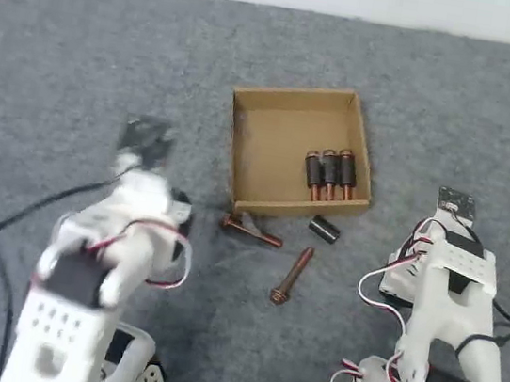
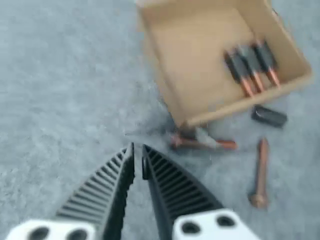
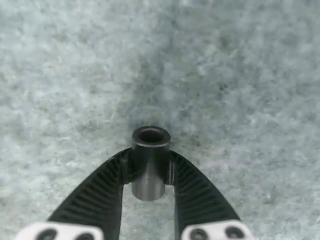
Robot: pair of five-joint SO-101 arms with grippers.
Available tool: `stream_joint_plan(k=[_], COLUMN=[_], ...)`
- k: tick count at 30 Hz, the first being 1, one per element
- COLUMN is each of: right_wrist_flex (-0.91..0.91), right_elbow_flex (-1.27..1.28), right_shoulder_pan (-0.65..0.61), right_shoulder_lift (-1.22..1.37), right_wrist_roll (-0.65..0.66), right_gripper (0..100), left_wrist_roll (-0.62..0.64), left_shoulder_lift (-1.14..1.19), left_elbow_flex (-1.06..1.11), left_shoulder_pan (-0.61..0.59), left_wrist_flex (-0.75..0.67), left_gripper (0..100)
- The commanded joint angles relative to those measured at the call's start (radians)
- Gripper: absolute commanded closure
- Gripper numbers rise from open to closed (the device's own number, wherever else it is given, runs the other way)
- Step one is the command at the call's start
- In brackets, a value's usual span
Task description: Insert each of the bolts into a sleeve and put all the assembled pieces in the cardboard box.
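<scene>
The cardboard box (image 1: 247, 142) holds three bolts fitted in black sleeves (image 1: 330, 173), lying side by side. In front of the box lie a copper bolt (image 1: 251, 230), a second copper bolt (image 1: 292, 274) and a loose black sleeve (image 1: 325, 228). My left gripper (image 2: 137, 150) is shut with nothing in it, over the carpet to the left of the box (image 2: 200, 60); both bolts (image 2: 202, 143) (image 2: 260, 172) and the loose sleeve (image 2: 269, 116) lie beyond it. My right gripper (image 3: 149, 172) is shut on another black sleeve (image 3: 150, 162), held upright on the carpet right of the box.
Grey carpet (image 1: 84, 53) covers the whole table. The left arm (image 1: 121, 229) stands at the front left with a black cable (image 1: 13, 224) trailing beside it. The right arm (image 1: 449, 294) stands at the front right.
</scene>
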Motion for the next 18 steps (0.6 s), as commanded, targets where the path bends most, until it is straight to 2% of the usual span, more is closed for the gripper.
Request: stream_joint_plan(k=[1, 6, 12, 18], right_wrist_flex=[-0.015, -0.031, -0.044, -0.048], right_elbow_flex=[-0.003, 0.002, 0.003, 0.003], right_shoulder_pan=[0.018, 0.018, 0.019, 0.019], right_shoulder_lift=[-0.061, -0.059, -0.059, -0.059], right_wrist_roll=[0.014, 0.012, 0.012, 0.012], right_gripper=[99.2, 99.2, 99.2, 99.2], left_wrist_roll=[0.011, 0.146, 0.155, 0.157], left_shoulder_lift=[0.278, 0.486, 0.700, 0.867], left_elbow_flex=[-0.148, -0.216, -0.278, -0.282], left_shoulder_pan=[0.153, 0.344, 0.470, 0.535], left_wrist_flex=[0.005, -0.008, -0.143, -0.224], left_gripper=[97, 97, 96, 82])
